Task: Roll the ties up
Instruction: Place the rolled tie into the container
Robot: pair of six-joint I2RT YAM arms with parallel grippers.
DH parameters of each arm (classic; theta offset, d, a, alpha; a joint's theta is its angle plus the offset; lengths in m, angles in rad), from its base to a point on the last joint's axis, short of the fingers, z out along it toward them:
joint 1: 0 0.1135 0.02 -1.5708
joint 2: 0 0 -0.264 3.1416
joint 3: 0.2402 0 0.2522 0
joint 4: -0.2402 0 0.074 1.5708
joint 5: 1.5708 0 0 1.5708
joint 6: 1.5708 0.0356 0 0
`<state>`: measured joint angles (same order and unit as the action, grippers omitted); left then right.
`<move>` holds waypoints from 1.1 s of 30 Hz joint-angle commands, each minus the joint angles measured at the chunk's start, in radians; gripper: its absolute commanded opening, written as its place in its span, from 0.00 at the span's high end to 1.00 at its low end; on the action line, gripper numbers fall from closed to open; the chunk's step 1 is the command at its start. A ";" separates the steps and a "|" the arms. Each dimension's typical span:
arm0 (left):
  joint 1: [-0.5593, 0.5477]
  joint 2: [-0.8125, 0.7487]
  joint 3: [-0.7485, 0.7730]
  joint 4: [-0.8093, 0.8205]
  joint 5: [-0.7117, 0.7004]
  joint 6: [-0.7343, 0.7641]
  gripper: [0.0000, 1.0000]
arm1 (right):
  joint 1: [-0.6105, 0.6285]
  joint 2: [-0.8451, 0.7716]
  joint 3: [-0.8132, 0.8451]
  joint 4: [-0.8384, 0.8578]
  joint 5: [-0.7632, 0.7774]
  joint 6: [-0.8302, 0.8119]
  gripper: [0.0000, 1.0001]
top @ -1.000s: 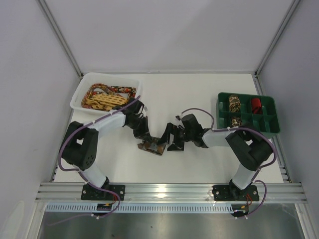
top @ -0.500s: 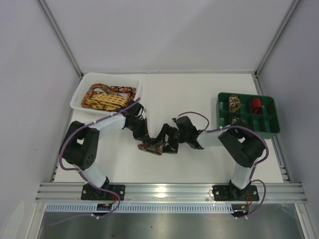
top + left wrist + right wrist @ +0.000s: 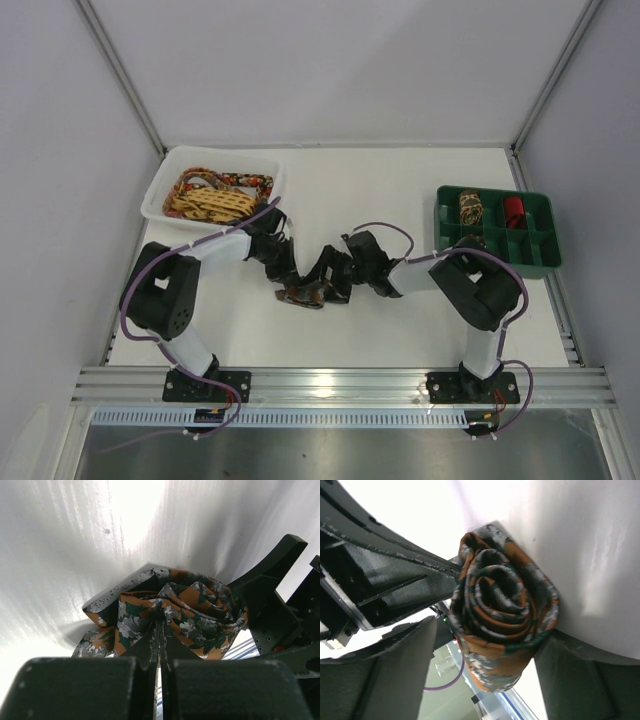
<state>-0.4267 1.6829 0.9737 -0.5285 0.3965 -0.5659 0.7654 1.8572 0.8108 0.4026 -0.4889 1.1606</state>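
Note:
A rolled tie (image 3: 303, 296), brown-orange with grey and green flowers, lies on the white table between both grippers. My left gripper (image 3: 160, 625) is shut, pinching the fabric at the coil's (image 3: 200, 610) centre. My right gripper (image 3: 487, 650) straddles the same coil (image 3: 500, 605) end-on and stands open. One of its fingers (image 3: 580, 680) touches the coil's side, while the other finger (image 3: 395, 680) stands a small gap away. In the top view the left gripper (image 3: 293, 283) and right gripper (image 3: 325, 285) meet at the coil.
A white bin (image 3: 160, 195) at the back left holds loose ties, a yellow lattice one (image 3: 210, 205) and a red-floral one (image 3: 245, 182). A green divided tray (image 3: 545, 262) at the right holds rolled ties: two mottled (image 3: 471, 208) (image 3: 474, 243), one red (image 3: 513, 210).
My right arm has slid left up to the coil and its jaws have narrowed around it. The left gripper has kept its pinch and barely moved.

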 commanded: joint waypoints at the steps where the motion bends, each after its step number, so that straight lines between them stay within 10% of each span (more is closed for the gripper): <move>1: 0.005 0.011 -0.029 0.022 -0.015 0.032 0.99 | 0.017 0.071 0.014 -0.053 0.093 -0.002 0.22; 8: 0.005 -0.005 -0.023 0.012 -0.016 0.034 1.00 | 0.018 0.094 0.097 -0.174 0.088 -0.081 0.59; 12: 0.005 -0.057 0.017 -0.034 -0.041 0.037 0.99 | -0.009 0.024 0.174 -0.359 0.099 -0.212 1.00; 20: 0.005 -0.169 0.088 -0.076 -0.050 0.043 0.93 | -0.190 -0.117 0.511 -1.083 0.191 -0.701 1.00; 33: -0.001 -0.173 0.048 -0.021 0.044 0.037 0.93 | -0.785 -0.124 0.843 -1.514 -0.053 -1.048 1.00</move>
<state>-0.4217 1.5166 1.0248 -0.5777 0.4038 -0.5484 0.0162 1.6684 1.5742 -0.9089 -0.4397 0.2359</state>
